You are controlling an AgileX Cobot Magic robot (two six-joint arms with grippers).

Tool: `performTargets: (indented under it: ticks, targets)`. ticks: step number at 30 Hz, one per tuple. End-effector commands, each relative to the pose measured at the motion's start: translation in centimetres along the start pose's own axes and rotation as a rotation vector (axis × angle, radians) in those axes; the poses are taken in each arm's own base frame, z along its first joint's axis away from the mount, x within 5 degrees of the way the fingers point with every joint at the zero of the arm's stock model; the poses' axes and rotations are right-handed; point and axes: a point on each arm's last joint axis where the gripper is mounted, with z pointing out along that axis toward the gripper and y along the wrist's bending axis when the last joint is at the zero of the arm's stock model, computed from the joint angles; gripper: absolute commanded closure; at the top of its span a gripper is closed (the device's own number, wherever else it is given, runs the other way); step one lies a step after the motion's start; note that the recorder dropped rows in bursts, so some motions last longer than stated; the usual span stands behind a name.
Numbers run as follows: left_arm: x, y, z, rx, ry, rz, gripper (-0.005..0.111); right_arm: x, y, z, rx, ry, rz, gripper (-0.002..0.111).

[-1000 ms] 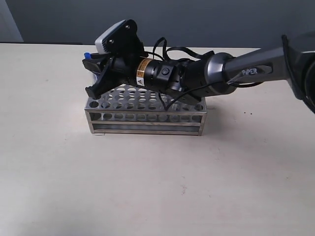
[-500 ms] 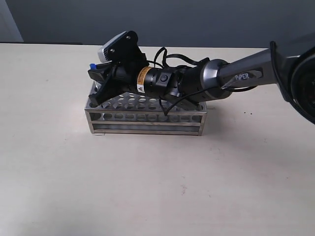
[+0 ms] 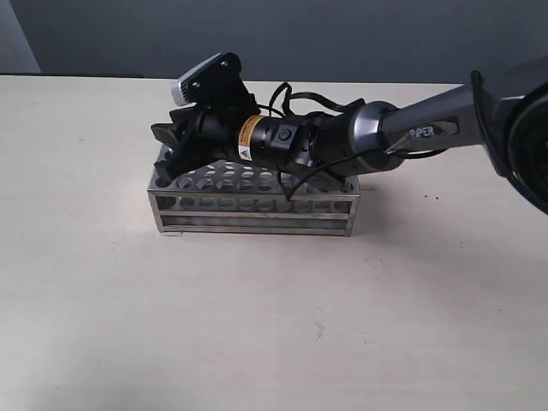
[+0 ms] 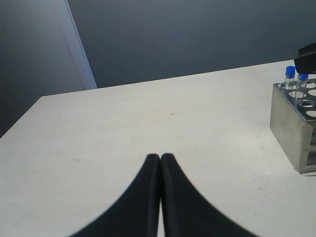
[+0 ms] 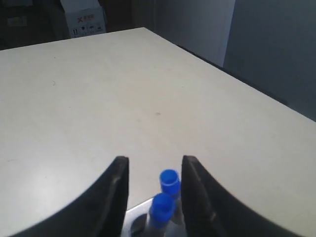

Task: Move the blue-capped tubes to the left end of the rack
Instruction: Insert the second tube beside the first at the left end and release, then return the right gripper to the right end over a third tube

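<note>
The silver rack (image 3: 257, 205) stands mid-table. My right gripper (image 3: 165, 152) reaches across to its left end and hides the tubes in the exterior view. In the right wrist view the right gripper (image 5: 154, 160) is open, and two blue-capped tubes (image 5: 169, 181) (image 5: 161, 208) stand between its fingers in the rack (image 5: 138, 219); the farther cap is close to one finger. My left gripper (image 4: 161, 157) is shut and empty over bare table. From there I see the rack's end (image 4: 289, 123) with the same two blue caps (image 4: 290, 71) (image 4: 302, 77). Other tubes are hidden.
The right arm (image 3: 411, 133) stretches from the right over the rack's back half. A dark wall runs behind the table's far edge (image 3: 86, 77). A white box (image 5: 84, 22) stands beyond the table in the right wrist view.
The right gripper has dipped toward the rack's left end and shifted slightly right. The blue cap that showed by its upper finger is now hidden behind it.
</note>
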Motion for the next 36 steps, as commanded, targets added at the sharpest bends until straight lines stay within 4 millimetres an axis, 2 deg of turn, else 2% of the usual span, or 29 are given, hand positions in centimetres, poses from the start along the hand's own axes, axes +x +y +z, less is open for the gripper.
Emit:
performTargets:
  ticks: [1, 5, 9, 12, 19, 22, 26, 36]
  targets:
    - [-0.2, 0.0, 0.0, 0.008, -0.012, -0.005, 0.106, -4.1, -1.1, -2.1, 0.097, 0.013, 0.012, 0.073]
    - [-0.2, 0.0, 0.0, 0.008, -0.012, -0.005, 0.106, -7.2, -2.2, -5.1, 0.167, 0.035, -0.062, 0.073]
    - [-0.2, 0.0, 0.0, 0.008, -0.012, -0.005, 0.106, -7.8, -3.5, -9.2, 0.225, 0.024, -0.035, 0.073]
    - [-0.2, 0.0, 0.0, 0.008, -0.012, -0.005, 0.106, -7.0, -3.7, -12.3, 0.237, 0.005, -0.015, 0.073]
    - [-0.2, 0.0, 0.0, 0.008, -0.012, -0.005, 0.106, -1.6, -2.8, -17.8, 0.242, -0.012, 0.093, 0.073]
    - [-0.2, 0.0, 0.0, 0.008, -0.012, -0.005, 0.106, 0.2, -2.4, -19.0, 0.277, -0.039, 0.121, 0.073]
    - [-0.2, 0.0, 0.0, 0.008, -0.012, -0.005, 0.106, 1.3, -1.9, -19.7, 0.292, -0.050, 0.127, 0.073]
    - [-0.2, 0.0, 0.0, 0.008, -0.012, -0.005, 0.106, 5.1, -2.7, -17.4, 0.289, -0.032, 0.172, 0.073]
